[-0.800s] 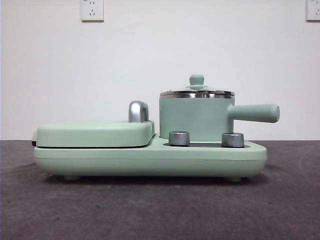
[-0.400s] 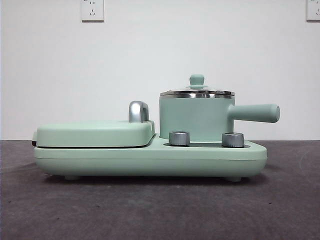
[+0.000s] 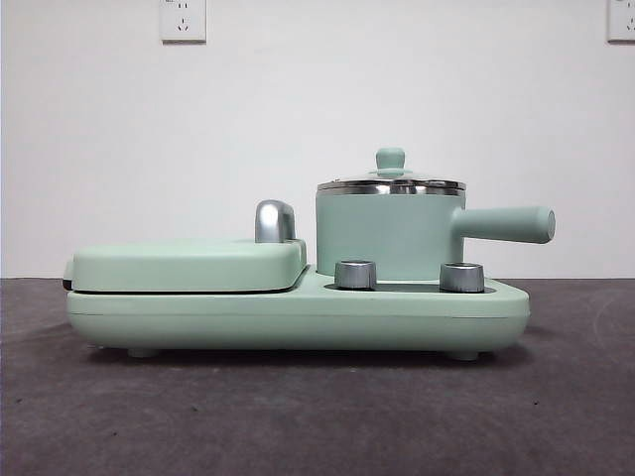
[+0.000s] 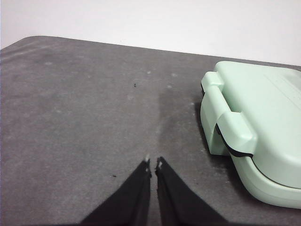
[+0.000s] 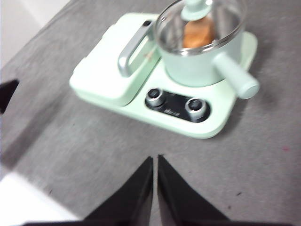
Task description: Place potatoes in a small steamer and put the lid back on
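While the right hand (image 5: pixel 154 159) hangs with jaws together well short of it, the small steamer (image 5: pixel 200 52) holds the potato (image 5: pixel 197 33) under the lid (image 5: pixel 200 14), handle pointing sideways; the left hand (image 4: pixel 153 162) is likewise closed.

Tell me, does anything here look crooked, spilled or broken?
Nothing stands out. The lid sits level on the small steamer, with the potato visible inside through the glass. The griddle cover is closed flat. Both grippers, left and right, are shut and away from the appliance.
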Motion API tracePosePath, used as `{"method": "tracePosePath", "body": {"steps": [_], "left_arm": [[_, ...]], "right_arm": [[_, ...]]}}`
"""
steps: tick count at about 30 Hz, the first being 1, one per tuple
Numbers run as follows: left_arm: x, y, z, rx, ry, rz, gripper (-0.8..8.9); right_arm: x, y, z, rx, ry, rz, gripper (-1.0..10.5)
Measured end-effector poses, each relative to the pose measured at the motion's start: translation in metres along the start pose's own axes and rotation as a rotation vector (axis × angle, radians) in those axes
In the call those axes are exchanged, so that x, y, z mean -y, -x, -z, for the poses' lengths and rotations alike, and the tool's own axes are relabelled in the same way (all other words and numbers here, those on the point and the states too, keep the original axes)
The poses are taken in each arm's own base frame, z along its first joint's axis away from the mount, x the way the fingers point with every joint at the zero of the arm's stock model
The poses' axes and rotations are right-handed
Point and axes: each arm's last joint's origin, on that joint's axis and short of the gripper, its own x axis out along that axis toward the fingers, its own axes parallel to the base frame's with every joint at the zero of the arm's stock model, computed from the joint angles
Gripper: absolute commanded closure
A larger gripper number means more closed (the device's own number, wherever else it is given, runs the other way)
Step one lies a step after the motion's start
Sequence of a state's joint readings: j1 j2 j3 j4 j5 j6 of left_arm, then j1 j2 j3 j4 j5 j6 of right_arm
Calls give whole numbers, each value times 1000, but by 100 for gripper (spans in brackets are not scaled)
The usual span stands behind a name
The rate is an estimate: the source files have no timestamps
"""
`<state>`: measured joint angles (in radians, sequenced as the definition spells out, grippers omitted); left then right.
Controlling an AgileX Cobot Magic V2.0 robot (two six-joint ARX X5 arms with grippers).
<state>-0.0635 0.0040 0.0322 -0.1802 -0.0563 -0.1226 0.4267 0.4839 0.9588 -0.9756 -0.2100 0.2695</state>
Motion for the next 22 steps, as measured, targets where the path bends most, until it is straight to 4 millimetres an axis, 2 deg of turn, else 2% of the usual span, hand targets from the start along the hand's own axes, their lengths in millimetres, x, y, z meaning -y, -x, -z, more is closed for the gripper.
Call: {"method": "tracePosePath", "body": {"steps": [2,5,16,22], "left_arm": [[0,0,0,0,0,0,789],[0,0,0,0,0,0,789],[0,0,0,0,0,0,789],[0,0,0,0,0,0,789]], "right_arm": [[3,2,1,38,-15,30,936],[12,-4,9,116,-40,89,936],[63,-61,65,519,12,222,936],[88,-82,96,525,2,370,935]]}}
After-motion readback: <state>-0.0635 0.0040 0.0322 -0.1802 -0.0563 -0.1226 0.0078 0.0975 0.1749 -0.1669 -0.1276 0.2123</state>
